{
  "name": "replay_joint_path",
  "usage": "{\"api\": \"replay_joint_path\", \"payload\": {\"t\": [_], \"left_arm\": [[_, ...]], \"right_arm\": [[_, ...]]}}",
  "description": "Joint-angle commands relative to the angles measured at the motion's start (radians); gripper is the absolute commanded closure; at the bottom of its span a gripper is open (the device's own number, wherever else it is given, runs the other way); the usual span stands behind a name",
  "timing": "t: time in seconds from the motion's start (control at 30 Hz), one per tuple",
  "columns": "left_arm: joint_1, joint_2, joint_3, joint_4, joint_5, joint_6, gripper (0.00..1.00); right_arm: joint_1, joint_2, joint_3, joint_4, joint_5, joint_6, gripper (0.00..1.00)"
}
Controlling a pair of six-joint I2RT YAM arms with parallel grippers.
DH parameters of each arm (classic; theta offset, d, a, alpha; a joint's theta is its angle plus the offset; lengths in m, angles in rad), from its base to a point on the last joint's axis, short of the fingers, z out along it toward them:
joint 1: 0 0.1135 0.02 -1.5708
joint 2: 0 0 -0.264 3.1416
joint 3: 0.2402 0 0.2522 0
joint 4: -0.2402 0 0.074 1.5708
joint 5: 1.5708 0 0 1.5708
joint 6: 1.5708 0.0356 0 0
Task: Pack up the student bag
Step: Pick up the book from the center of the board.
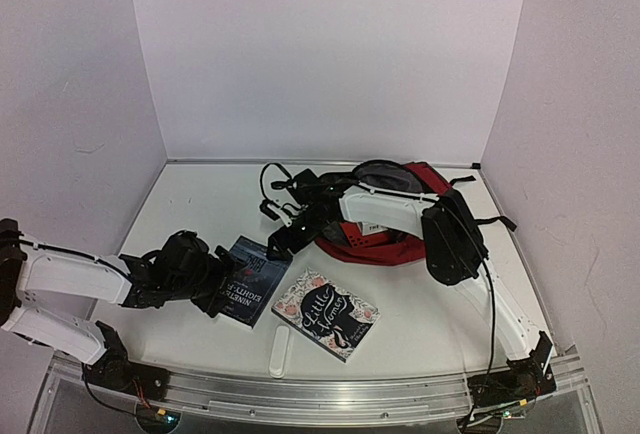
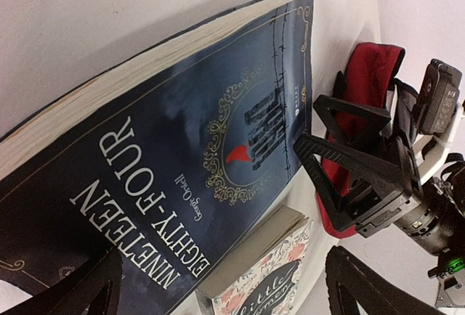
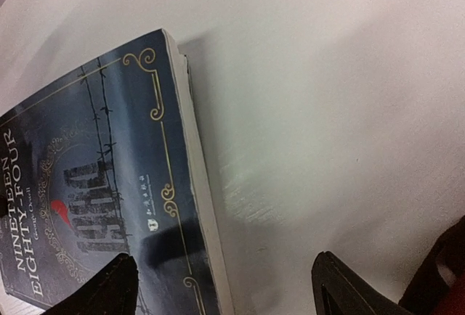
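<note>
The student bag (image 1: 395,239), dark red with black straps, lies at the back right of the table; part of it also shows in the left wrist view (image 2: 367,75). A dark blue book, Nineteen Eighty-Four (image 1: 252,279), lies flat left of it. My left gripper (image 1: 222,294) is open at the book's near left end, and the cover (image 2: 182,162) fills its view. My right gripper (image 1: 278,247) is open, low over the book's far right edge (image 3: 192,155), one finger (image 3: 102,289) over the cover. Its fingers (image 2: 349,162) show in the left wrist view.
A floral book, Little Women (image 1: 326,314), lies right of the blue book, close to it (image 2: 276,279). A white flat strip (image 1: 280,352) lies near the front edge. The right arm (image 1: 450,239) reaches over the bag. White walls enclose three sides.
</note>
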Motion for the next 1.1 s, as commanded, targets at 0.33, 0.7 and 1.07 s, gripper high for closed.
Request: {"api": "replay_joint_path", "payload": {"t": [0.33,0.7,1.07], "left_arm": [[-0.117,-0.202,-0.031,-0.488,-0.138,-0.194,0.00],[-0.113,-0.099,-0.159,-0.096,-0.231,-0.167,0.06],[-0.058,0.037,-0.177,0.270,-0.270,0.058,0.43]], "right_arm": [[0.010,-0.030,-0.061,0.003,-0.071,-0.014,0.28],[0.010,-0.032,-0.073,0.003,-0.150,0.007,0.33],[0.014,-0.139,-0.143,0.004,-0.362,0.056,0.63]]}}
